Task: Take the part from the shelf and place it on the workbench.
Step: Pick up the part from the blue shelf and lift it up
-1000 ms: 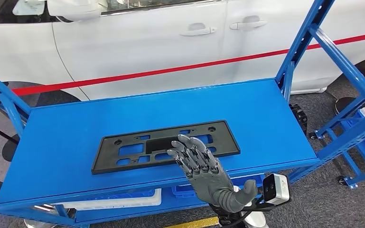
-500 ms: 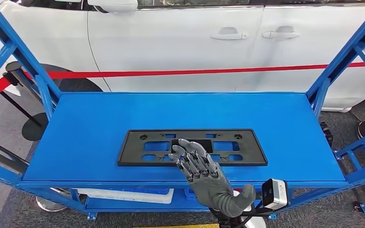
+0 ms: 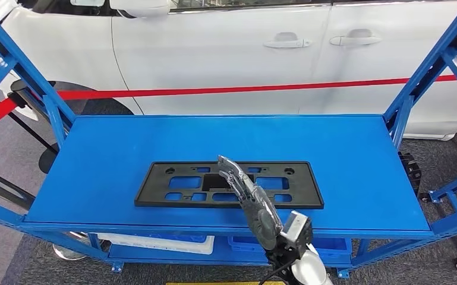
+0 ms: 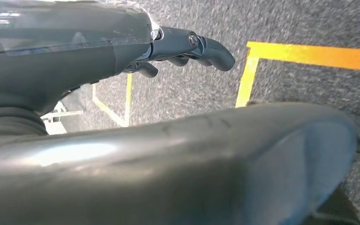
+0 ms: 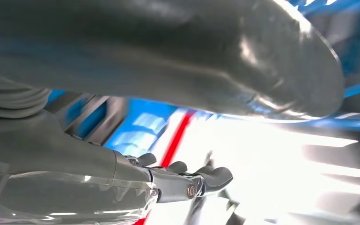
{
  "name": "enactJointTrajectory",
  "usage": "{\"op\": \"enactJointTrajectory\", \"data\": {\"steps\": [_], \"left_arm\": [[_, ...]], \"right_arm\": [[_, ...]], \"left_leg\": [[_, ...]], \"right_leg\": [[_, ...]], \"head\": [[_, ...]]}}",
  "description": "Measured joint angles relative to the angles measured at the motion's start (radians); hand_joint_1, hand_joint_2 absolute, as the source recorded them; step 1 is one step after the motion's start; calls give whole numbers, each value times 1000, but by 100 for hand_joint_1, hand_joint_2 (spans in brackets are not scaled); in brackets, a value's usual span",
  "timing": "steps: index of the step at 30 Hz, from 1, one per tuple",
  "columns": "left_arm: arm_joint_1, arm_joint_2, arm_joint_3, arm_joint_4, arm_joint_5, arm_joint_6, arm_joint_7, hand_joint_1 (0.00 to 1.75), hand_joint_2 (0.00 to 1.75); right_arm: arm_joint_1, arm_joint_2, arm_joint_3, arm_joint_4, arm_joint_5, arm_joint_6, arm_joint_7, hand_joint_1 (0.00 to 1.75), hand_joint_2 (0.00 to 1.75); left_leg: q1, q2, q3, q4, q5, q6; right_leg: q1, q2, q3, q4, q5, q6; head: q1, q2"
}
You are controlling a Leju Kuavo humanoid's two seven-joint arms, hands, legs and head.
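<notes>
The part (image 3: 229, 184) is a flat black rectangular frame, pierced by several rectangular cut-outs and small round holes, lying flat on the blue shelf (image 3: 113, 154). The right hand (image 3: 249, 196) reaches over the part's middle, edge-on, fingers stretched out, holding nothing. The left hand (image 4: 187, 47) hangs over grey floor (image 4: 309, 23), fingers loosely extended, holding nothing.

The right hand (image 3: 254, 196) now turns edge-on, its thumb no longer sticking out sideways. Its fingertips reach further over the black plastic part (image 3: 229, 184), near the middle cutouts.
</notes>
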Motion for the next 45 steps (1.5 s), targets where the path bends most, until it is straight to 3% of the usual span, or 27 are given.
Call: {"op": "enactJointTrajectory", "data": {"steps": [1, 2, 4, 6, 10, 12, 14, 15, 16, 18, 20, 21, 25, 27, 29, 30, 31, 32, 35, 37, 40, 42, 44, 45], "left_arm": [[1, 0, 0, 0, 1, -1, -1, 0, 0], [2, 0, 0, 0, 2, -2, -2, 0, 0], [2, 0, 0, 0, 2, -3, -4, 0, 0], [0, 0, 0, 0, 1, -5, -5, 0, 0], [4, -2, 0, 0, -4, -22, -12, 0, 0], [4, -2, 0, 0, -9, -30, -17, 0, 0], [5, -2, 0, 0, -13, -36, -19, 0, 0], [6, -3, 0, 0, -14, -39, -20, 0, 0], [8, -3, 0, 0, -14, -41, -20, 0, 0], [9, -4, 0, 0, -15, -45, -20, 0, 0], [9, -5, -1, 0, -17, -49, -21, 0, 0], [9, -5, -1, 0, -18, -50, -21, 0, 0], [9, -5, -1, 0, -20, -52, -18, 0, 0], [9, -5, -1, 0, -18, -51, -17, 0, 0], [9, -5, -1, 0, -15, -49, -17, 0, 0], [10, -5, -1, 0, -14, -49, -17, 0, 0], [10, -5, -1, 0, -14, -49, -17, 0, 0], [11, -5, -1, 0, -14, -49, -17, 0, 0], [9, -5, -1, 0, -14, -49, -17, 0, 0], [7, -5, -1, 0, -14, -49, -18, 0, 0], [8, -6, -1, 0, -14, -49, -18, 0, 0], [7, -6, -1, 0, -13, -50, -20, 0, 0], [6, -7, -1, 0, -13, -52, -21, 0, 0], [6, -7, -1, 0, -13, -53, -22, 0, 0]], "right_arm": [[1, -1, 1, 4, 85, -69, 21, 0, 0], [3, -2, 3, 6, 171, -136, 42, 0, 0], [5, -3, 8, 8, 284, -220, 64, 0, 0], [8, -4, 15, 11, 340, -259, 75, 0, 0], [30, -14, 26, 15, 513, -390, 104, 0, 0], [43, -23, 30, 16, 590, -457, 117, 0, 0], [60, -33, 34, 16, 634, -498, 128, 0, 0], [68, -37, 36, 16, 650, -512, 132, 0, 0], [75, -41, 38, 17, 664, -526, 138, 0, 0], [83, -45, 44, 16, 697, -554, 153, 0, 87], [87, -48, 50, 16, 724, -576, 168, 0, 175], [89, -48, 52, 15, 734, -583, 172, 0, 175], [97, -52, 65, 12, 764, -601, 184, 0, 175], [96, -52, 73, 7, 781, -608, 189, 0, 175], [95, -52, 79, 4, 807, -616, 200, 0, 175], [94, -52, 82, 5, 821, -621, 206, 0, 175], [93, -52, 84, 5, 831, -625, 211, 0, 175], [91, -52, 88, 5, 839, -628, 214, 0, 175], [83, -52, 97, 5, 852, -637, 217, 0, 175], [78, -53, 102, 5, 861, -643, 217, 0, 175], [72, -54, 108, 5, 877, -648, 219, 0, 175], [65, -55, 111, 7, 902, -656, 227, 0, 175], [62, -58, 115, 11, 933, -668, 239, 0, 175], [61, -60, 117, 14, 947, -673, 244, 0, 175]], "left_leg": [[0, 0, 5, -9, 16, 3], [-1, 1, 29, -57, 47, 8], [-6, 5, 100, -201, 107, 25], [-14, 9, 137, -279, 126, 36], [-10, 5, 147, -305, 136, 47], [-6, 5, 152, -316, 142, 55], [-6, 4, 151, -316, 142, 58], [-5, 3, 151, -315, 142, 58], [-4, 2, 151, -314, 141, 57], [-2, 0, 151, -308, 137, 50], [-4, -1, 147, -294, 128, 38], [-5, -2, 145, -289, 125, 32], [-1, -1, 139, -274, 111, 9], [2, 1, 106, -196, 62, 1], [3, 2, 49, -70, 3, -5], [3, 2, 29, -27, -9, -6], [3, 2, 25, -17, -2, -5], [2, 2, 40, -46, 23, -2], [-4, 4, 130, -233, 106, 17], [-10, 5, 151, -285, 112, 27], [-7, 4, 156, -301, 122, 41], [-2, 5, 162, -313, 132, 51], [-4, 5, 159, -314, 135, 55], [-4, 5, 159, -314, 135, 55]], "right_leg": [[2, -1, 1, 0, 0, 0], [4, -1, 2, 0, -1, -1], [9, -2, 5, 1, -2, 0], [10, -2, 2, 2, -2, 5], [6, -1, -1, 12, -12, 27], [3, 3, -35, 87, -59, 38], [-3, 5, -95, 206, -112, 45], [-5, 5, -114, 241, -118, 48], [-8, 5, -116, 242, -106, 51], [-14, 5, -69, 145, -43, 54], [-14, 7, -18, 40, -4, 50], [-13, 9, -7, 15, 1, 45], [-8, 9, -8, 6, 3, 18], [-10, 7, -7, 3, 5, 8], [-7, 4, -8, 4, 5, 3], [-6, 3, -8, 4, 4, 2], [-4, 3, -8, 4, 4, 2], [-3, 3, -6, 4, 4, 2], [1, 3, -3, 5, 3, 4], [1, 3, -5, 5, 5, 13], [0, 3, -6, 8, 1, 31], [-1, 6, -32, 68, -41, 39], [-3, 7, -91, 193, -105, 44], [-5, 8, -116, 247, -122, 46]], "head": [[0, 0], [0, 0], [0, 0], [1, 0], [1, 0], [3, 0], [3, 0], [3, 0], [3, 0], [3, 0], [3, 0], [2, 0], [1, 0], [0, 0], [-1, 0], [-1, 0], [-1, 0], [-1, 0], [-1, 0], [-1, 0], [0, 0], [1, 0], [2, 0], [2, 0]]}}
